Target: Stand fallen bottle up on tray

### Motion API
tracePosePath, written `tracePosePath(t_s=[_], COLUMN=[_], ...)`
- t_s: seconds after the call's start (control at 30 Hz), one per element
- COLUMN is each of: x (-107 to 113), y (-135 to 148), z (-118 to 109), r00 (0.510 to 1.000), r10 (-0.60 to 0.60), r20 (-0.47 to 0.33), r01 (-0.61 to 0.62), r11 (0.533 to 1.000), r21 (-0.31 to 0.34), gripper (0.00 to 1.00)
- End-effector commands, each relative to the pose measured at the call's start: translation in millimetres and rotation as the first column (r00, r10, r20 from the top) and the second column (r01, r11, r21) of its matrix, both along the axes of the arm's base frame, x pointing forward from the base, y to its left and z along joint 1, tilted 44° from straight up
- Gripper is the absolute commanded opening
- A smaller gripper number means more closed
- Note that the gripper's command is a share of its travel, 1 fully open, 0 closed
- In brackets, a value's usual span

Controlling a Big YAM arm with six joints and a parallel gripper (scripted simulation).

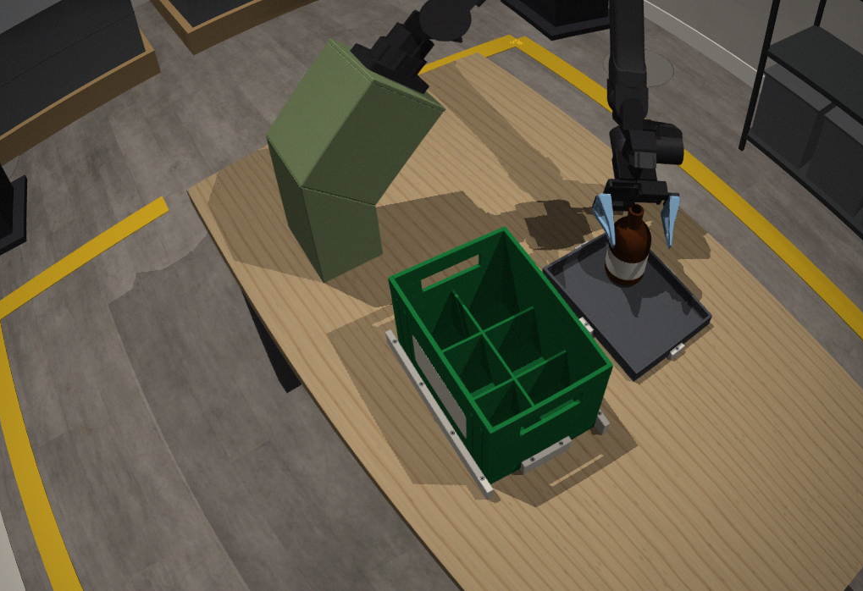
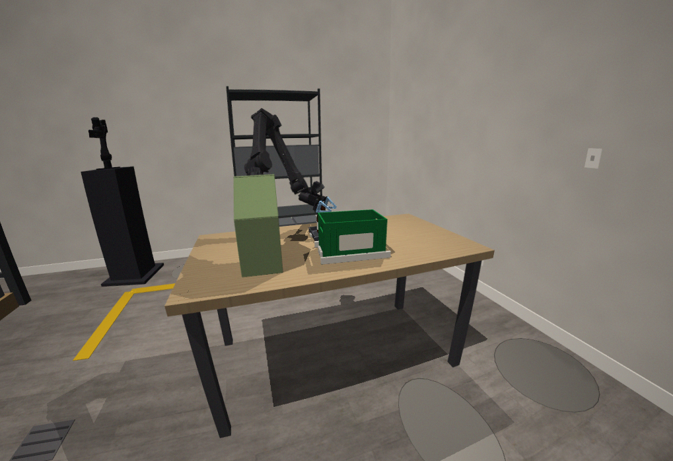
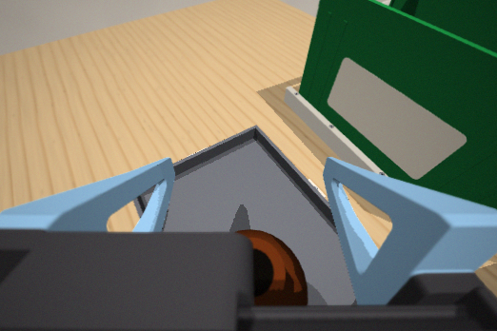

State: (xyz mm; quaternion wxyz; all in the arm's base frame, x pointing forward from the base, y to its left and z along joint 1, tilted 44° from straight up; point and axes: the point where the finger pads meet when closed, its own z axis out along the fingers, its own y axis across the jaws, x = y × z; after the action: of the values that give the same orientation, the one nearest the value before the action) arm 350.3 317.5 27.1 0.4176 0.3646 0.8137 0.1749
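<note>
Brown bottle [image 1: 628,240] [image 3: 281,273] stands upright on the dark tray [image 1: 631,327] [image 3: 279,190], right of center in the top view, near the tray's upper corner; pale label around its lower body. Claw [image 1: 635,240] [image 2: 327,204] [image 3: 248,165] is wide open, light-blue fingers spread on either side of the bottle, gripping nothing. Wrist view: bottle at bottom center, partly hidden by the dark claw body; tray behind it, mid-frame. Green crate [image 1: 500,348] [image 2: 352,233] [image 3: 393,95] sits beside the tray, center of the top view, upper right in the wrist view; dividers inside, pale panel on its side. Light strips [image 1: 439,414] [image 2: 356,257] [image 3: 333,128] run along the crate's base. Olive-green block [image 1: 338,153] [image 2: 257,228] stands on the wooden counter [image 1: 760,445] [image 2: 429,244] [image 3: 127,86], upper left of the crate in the top view. Bottle mostly hidden in the exterior view.
</note>
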Motion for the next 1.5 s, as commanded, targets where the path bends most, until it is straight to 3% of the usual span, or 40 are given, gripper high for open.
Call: tracePosePath(t_s=[0.0, 1.47], x=[4.2, 8.0], y=[4.5, -4.3], z=[6.3, 13.2], r00=[1.0, 1.0], r10=[-0.008, -0.015], r20=[0.015, 0.016], r01=[0.007, 0.014], r11=[1.0, 1.0], r21=[0.023, 0.018], gripper=[1.0, 1.0])
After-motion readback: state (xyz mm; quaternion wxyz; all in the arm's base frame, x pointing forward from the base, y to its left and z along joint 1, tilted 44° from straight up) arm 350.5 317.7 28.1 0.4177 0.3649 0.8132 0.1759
